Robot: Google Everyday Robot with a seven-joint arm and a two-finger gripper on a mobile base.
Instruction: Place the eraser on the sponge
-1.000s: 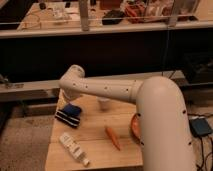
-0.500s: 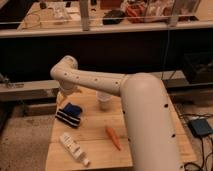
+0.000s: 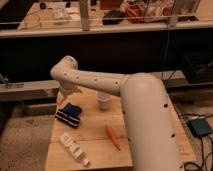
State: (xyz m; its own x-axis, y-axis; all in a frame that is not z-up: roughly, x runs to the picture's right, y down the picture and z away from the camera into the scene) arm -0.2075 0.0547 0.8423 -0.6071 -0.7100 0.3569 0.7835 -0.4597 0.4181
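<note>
The eraser [image 3: 66,119], a black block with pale stripes, lies on the left part of the wooden table [image 3: 95,135]. It rests along the front edge of the sponge [image 3: 73,108], a flat deep-blue pad, and touches it. My big white arm reaches from the lower right to an elbow above the table's back left corner. The gripper [image 3: 64,96] hangs below that elbow, just behind and above the sponge. It holds nothing that I can see.
A white cup [image 3: 103,101] stands at the back middle of the table, partly behind the arm. An orange carrot [image 3: 113,138] lies right of centre. A white bottle [image 3: 73,148] lies near the front left edge. A dark counter runs behind the table.
The arm's elbow has swung left and slightly up, and the near arm segment has shifted left, uncovering the table's right edge. The eraser, sponge, carrot and bottle have not moved.
</note>
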